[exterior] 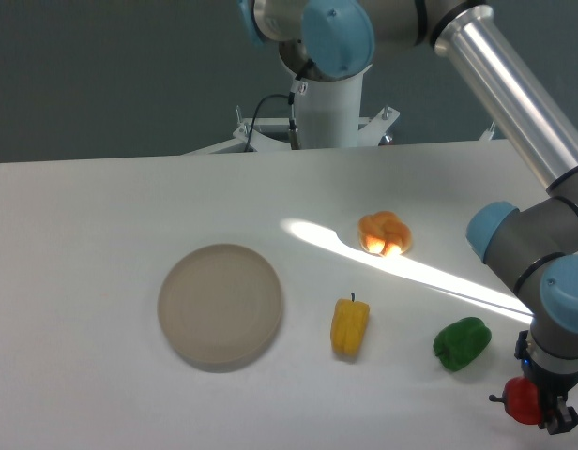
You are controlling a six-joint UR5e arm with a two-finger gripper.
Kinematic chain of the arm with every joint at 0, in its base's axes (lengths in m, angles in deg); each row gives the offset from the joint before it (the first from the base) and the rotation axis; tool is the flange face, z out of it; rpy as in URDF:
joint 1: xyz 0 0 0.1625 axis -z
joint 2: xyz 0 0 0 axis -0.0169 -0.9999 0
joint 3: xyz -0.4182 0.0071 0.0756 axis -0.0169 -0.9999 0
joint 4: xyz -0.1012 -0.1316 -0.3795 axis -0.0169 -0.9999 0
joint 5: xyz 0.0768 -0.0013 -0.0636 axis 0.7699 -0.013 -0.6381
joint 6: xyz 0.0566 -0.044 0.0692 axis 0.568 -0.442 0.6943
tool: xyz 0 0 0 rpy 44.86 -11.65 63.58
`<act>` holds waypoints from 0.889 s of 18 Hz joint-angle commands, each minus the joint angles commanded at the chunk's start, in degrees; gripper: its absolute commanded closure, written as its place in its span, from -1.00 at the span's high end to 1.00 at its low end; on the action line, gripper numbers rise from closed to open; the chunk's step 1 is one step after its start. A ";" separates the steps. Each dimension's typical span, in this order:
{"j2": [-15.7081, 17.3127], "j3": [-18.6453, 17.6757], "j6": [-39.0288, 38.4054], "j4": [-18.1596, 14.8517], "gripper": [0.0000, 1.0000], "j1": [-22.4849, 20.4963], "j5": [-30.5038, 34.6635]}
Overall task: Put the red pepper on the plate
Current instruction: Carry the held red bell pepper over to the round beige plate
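Observation:
The red pepper (522, 401) is at the table's front right corner, its dark stem pointing left. My gripper (555, 417) is right at it, on its right side, and covers part of it. The wrist and gripper body show at the frame's bottom right, but I cannot tell whether the jaws are closed on the pepper. The round beige-grey plate (220, 305) lies left of the table's centre, far to the left of the gripper, with nothing on it.
A green pepper (461, 343) sits just up and left of the red one. A yellow pepper (350, 325) lies right of the plate. An orange pepper (384, 232) sits farther back in a streak of light. The arm's base stands at the back.

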 joint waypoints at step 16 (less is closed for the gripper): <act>17.91 -17.47 -8.25 -6.94 -0.02 9.13 -1.31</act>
